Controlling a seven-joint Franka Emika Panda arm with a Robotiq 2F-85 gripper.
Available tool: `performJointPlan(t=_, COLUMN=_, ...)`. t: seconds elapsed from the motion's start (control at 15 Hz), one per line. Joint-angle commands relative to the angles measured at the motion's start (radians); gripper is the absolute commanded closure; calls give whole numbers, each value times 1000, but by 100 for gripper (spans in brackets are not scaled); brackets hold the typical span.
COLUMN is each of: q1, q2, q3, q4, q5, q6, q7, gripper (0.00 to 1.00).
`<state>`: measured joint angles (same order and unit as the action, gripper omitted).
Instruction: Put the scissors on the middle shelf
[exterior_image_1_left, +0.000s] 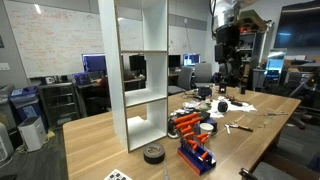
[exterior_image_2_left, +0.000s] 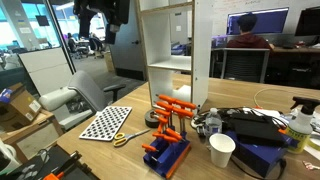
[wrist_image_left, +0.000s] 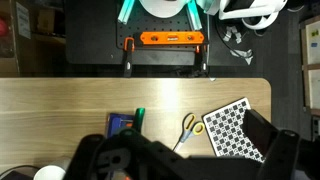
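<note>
The scissors (wrist_image_left: 189, 127) have yellow handles and lie flat on the wooden table beside a checkerboard sheet (wrist_image_left: 236, 129). They also show in an exterior view (exterior_image_2_left: 124, 137), in front of the shelf unit. The middle shelf (exterior_image_1_left: 146, 96) is the central white board of the tall white open unit, seen in both exterior views (exterior_image_2_left: 170, 66), and its compartment looks empty. My gripper (wrist_image_left: 180, 152) is open and empty, high above the table and looking straight down on the scissors. It hangs well away from the shelf unit (exterior_image_1_left: 231, 72).
An orange and blue rack (exterior_image_2_left: 168, 135) stands next to the shelf unit. A paper cup (exterior_image_2_left: 222, 150), a tape roll (exterior_image_1_left: 153, 153), cables and small tools lie on the table (wrist_image_left: 70, 105). Chairs and desks surround it. An orange level (wrist_image_left: 171, 39) lies beyond the table edge.
</note>
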<state>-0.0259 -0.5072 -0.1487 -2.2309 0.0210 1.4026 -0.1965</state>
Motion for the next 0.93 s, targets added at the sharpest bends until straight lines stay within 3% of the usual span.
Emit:
performJointPlan(t=0.0, q1=-11, q2=1, q3=8, q4=4, q5=3, q6=-2, q7=-4, gripper=0)
performJointPlan(t=0.4, q1=-11, q2=1, q3=8, q4=0, q5=5, q6=1, q7=-3, gripper=0)
performJointPlan(t=0.47, q1=-6, q2=12, q3=36, q4=-37, q5=25, q6=51, q7=57, gripper=0)
performJointPlan(t=0.87, q1=9, q2=38, q3=78, q4=-99, q5=80, q6=150, q7=98, gripper=0)
